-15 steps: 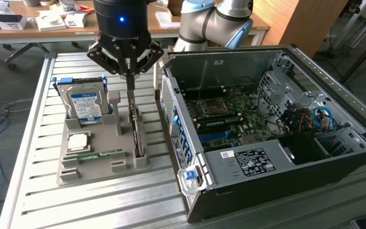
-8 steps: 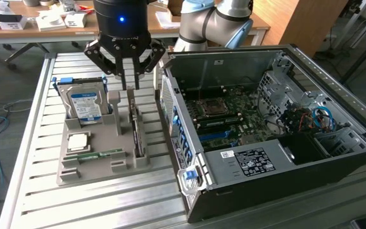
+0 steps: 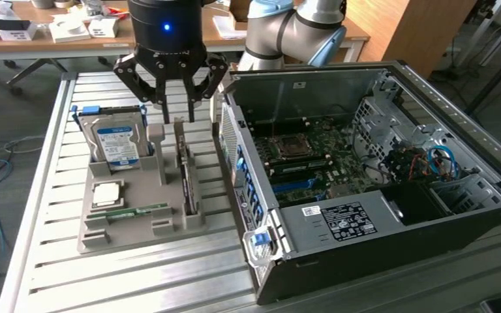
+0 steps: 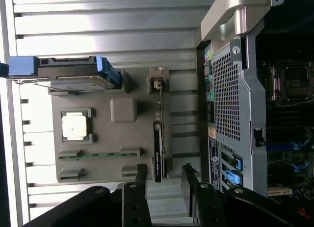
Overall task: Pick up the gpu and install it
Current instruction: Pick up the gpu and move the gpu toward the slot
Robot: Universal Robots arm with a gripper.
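The gpu (image 3: pixel 187 177) is a thin dark card standing on edge in a slot of the grey holder (image 3: pixel 133 229), beside the open computer case (image 3: pixel 381 215). Its silvery bracket end (image 4: pixel 157 82) points away from the wrist camera, and its dark body (image 4: pixel 157 151) runs toward my fingers. My gripper (image 3: pixel 178 109) hangs open above the dark body of the card, without touching it. In the wrist view, the gripper (image 4: pixel 164 174) has one black finger on each side of the card's line, and nothing is between them.
The holder also carries a silver hard drive (image 3: pixel 115 140) with a blue-white label, a square processor (image 3: pixel 107 193) and a green memory stick (image 3: pixel 130 211). The case lies open with its motherboard (image 3: pixel 307 160) showing. All this sits on a slatted aluminium table (image 3: pixel 146 280).
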